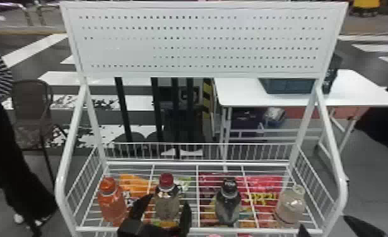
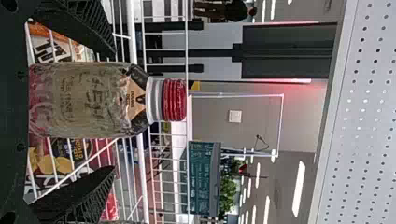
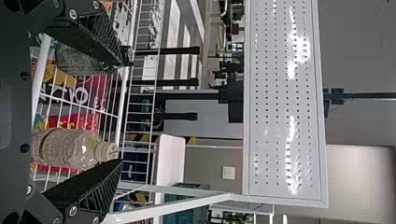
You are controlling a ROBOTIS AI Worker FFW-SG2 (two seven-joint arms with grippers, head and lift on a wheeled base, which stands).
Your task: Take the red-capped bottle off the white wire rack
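Note:
The red-capped bottle [image 1: 167, 206] stands upright on the white wire rack [image 1: 199, 231], second from the left. Around it in the head view is my left gripper [image 1: 168, 199], open, one finger on each side. In the left wrist view the bottle [image 2: 88, 100] lies between the spread fingers of my left gripper [image 2: 113, 111], with gaps on both sides. My right gripper [image 1: 324, 221] is at the rack's front right corner, open; in the right wrist view, the right gripper [image 3: 124, 108] has its fingers wide apart, holding nothing.
An orange bottle [image 1: 111, 201] stands left of the red-capped one; a black-capped bottle [image 1: 228, 203] and a pale-capped bottle [image 1: 291, 205] stand to its right. A perforated white panel [image 1: 202, 41] rises over the rack, with wire side rails. Snack bags lie beneath the wires.

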